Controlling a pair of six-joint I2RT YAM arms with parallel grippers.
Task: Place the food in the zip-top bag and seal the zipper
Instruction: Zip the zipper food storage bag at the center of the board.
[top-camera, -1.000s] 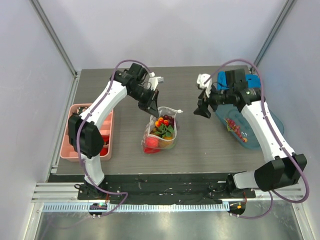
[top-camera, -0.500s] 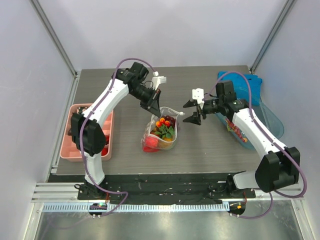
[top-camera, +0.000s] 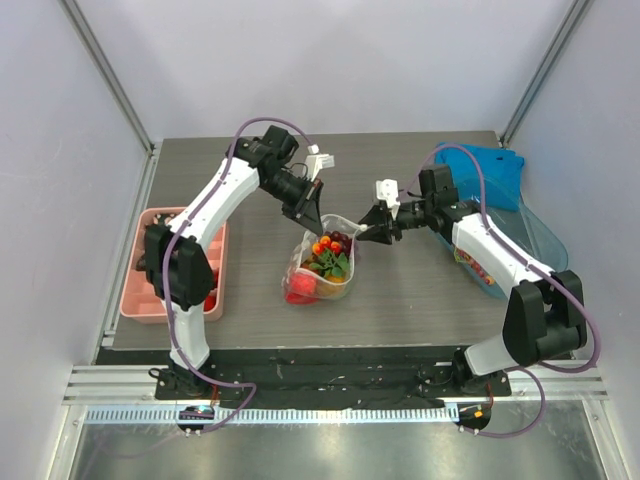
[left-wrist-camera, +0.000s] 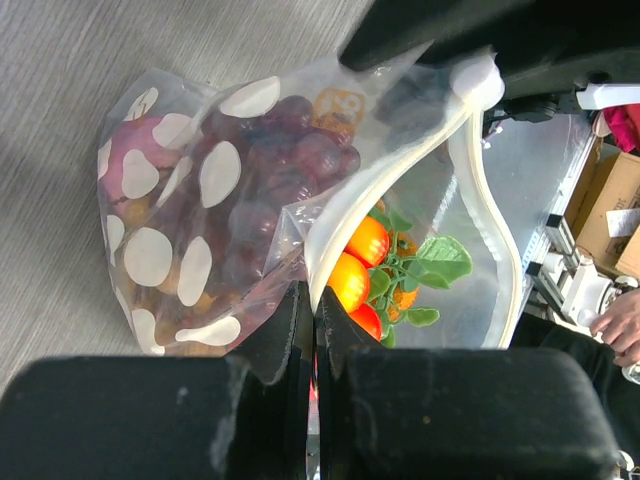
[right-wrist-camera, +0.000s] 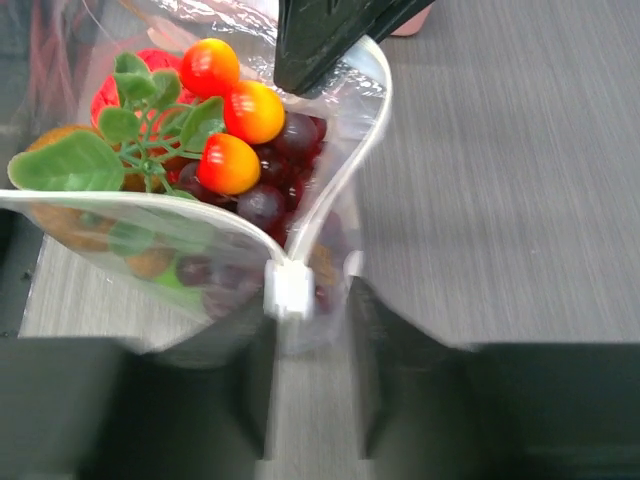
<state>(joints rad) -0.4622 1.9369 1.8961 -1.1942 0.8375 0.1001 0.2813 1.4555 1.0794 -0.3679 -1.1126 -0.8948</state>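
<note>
My left gripper (left-wrist-camera: 314, 300) is pressed together on the rim of the zip-top bag (left-wrist-camera: 190, 200), pinching the clear dotted film at the zipper (right-wrist-camera: 120, 200). The bag's mouth gapes just ahead of those fingertips. The food sits inside it: a dark grape bunch (left-wrist-camera: 285, 160) under the dotted wall and orange-red tomatoes (right-wrist-camera: 240, 110) with green leaves (right-wrist-camera: 70, 165) nearer the opening. My right gripper (right-wrist-camera: 308, 305) faces the left one across the mouth, fingers spread either side of the bag's end. The white slider (right-wrist-camera: 289, 289) lies between them, closer to one finger; whether a pad touches it I cannot tell. The bag stands on the grey table (top-camera: 420, 290), between the two tools.
</note>
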